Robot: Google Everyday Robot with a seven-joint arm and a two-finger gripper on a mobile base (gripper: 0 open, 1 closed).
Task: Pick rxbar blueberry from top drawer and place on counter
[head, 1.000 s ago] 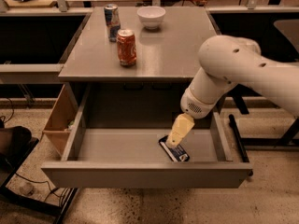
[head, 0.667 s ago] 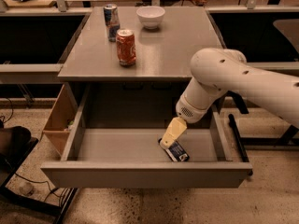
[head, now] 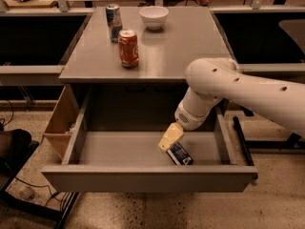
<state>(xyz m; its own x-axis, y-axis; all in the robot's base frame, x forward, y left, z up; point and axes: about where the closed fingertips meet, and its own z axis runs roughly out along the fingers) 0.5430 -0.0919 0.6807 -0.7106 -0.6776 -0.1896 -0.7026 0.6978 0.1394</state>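
The rxbar blueberry [head: 179, 153] is a small dark-blue bar with white markings. It lies flat on the floor of the open top drawer [head: 119, 149], right of middle and close to the front panel. My gripper [head: 169, 138], with yellowish fingers, hangs inside the drawer just above and left of the bar's upper end, its tip next to the bar. The white arm reaches in from the right. The grey counter [head: 186, 42] lies above the drawer.
An orange soda can [head: 128, 48], a blue-and-silver can [head: 113, 22] and a white bowl [head: 153, 17] stand on the counter's left and back. A small tan wooden compartment [head: 59, 125] hangs at the drawer's left side. Grey side ledges run left and right.
The arm and gripper have shifted to the left inside the drawer. The bar lies in about the same spot.
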